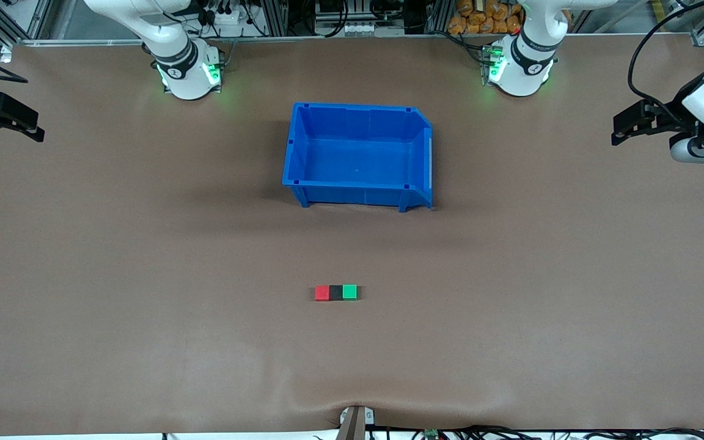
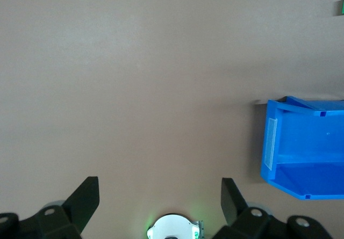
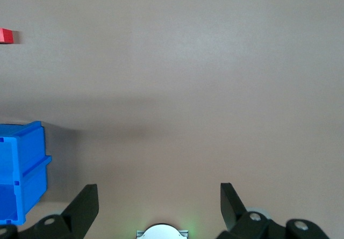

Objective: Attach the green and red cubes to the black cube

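The red cube (image 1: 322, 293), the black cube (image 1: 335, 293) and the green cube (image 1: 349, 292) sit in a touching row on the brown table, the black one in the middle, nearer the front camera than the blue bin. The red cube shows at the edge of the right wrist view (image 3: 6, 35), and a sliver of the green cube at the edge of the left wrist view (image 2: 342, 7). My left gripper (image 2: 160, 196) is open and empty, held high at the left arm's end of the table (image 1: 624, 128). My right gripper (image 3: 159, 201) is open and empty, high at the right arm's end (image 1: 25, 125).
An empty blue bin (image 1: 358, 156) stands at the table's middle, farther from the front camera than the cubes; it also shows in the left wrist view (image 2: 303, 145) and the right wrist view (image 3: 20, 169). A clamp (image 1: 355, 421) sits at the table's near edge.
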Robot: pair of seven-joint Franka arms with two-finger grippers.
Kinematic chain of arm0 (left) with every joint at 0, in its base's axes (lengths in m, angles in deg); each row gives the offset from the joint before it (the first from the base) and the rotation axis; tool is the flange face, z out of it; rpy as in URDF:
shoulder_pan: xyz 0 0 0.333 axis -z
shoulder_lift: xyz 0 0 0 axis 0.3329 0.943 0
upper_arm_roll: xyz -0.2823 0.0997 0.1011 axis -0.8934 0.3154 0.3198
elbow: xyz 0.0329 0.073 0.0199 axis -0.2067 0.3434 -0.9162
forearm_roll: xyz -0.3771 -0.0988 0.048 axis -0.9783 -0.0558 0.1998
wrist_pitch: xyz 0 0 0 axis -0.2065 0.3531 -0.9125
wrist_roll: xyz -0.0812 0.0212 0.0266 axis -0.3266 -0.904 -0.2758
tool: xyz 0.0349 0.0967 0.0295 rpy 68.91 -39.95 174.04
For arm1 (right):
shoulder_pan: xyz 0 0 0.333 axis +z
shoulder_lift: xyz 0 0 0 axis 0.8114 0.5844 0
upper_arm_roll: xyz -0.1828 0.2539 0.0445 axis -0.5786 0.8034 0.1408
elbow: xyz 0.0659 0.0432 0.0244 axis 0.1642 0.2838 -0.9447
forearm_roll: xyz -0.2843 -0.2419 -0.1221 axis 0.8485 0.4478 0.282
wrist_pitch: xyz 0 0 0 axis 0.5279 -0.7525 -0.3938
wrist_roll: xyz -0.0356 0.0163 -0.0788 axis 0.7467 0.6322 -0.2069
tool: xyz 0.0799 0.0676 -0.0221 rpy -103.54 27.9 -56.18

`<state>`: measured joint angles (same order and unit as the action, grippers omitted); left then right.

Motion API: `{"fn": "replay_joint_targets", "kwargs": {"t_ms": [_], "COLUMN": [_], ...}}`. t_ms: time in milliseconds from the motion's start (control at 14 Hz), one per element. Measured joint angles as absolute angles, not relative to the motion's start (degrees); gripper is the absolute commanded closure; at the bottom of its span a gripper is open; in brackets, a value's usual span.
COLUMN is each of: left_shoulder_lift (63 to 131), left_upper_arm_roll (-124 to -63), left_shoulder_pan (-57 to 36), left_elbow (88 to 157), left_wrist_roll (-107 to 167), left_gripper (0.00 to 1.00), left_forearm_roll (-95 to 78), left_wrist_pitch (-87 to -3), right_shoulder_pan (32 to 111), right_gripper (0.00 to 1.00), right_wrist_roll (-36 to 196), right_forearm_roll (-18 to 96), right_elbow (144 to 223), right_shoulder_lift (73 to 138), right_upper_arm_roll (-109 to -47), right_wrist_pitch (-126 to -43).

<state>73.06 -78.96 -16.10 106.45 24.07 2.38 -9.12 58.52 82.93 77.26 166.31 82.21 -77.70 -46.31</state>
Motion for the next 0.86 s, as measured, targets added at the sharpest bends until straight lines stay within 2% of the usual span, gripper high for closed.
{"fn": "replay_joint_targets", "kwargs": {"t_ms": [857], "left_shoulder_lift": [73.27], "left_upper_arm_roll": [-78.99], "left_shoulder_pan": [-16.14], "left_elbow": [106.45], "left_wrist_roll": [24.08], "left_gripper": [0.0], "left_forearm_roll": [2.63], "left_wrist_pitch": [-10.05], "right_shoulder_pan": [58.51], "right_gripper": [0.0], "right_wrist_roll": [82.93], "right_forearm_roll": [77.26], "right_elbow": [166.31], "right_shoulder_lift": [82.21], "right_upper_arm_roll": [-77.71], "right_wrist_pitch": [-46.18]}}
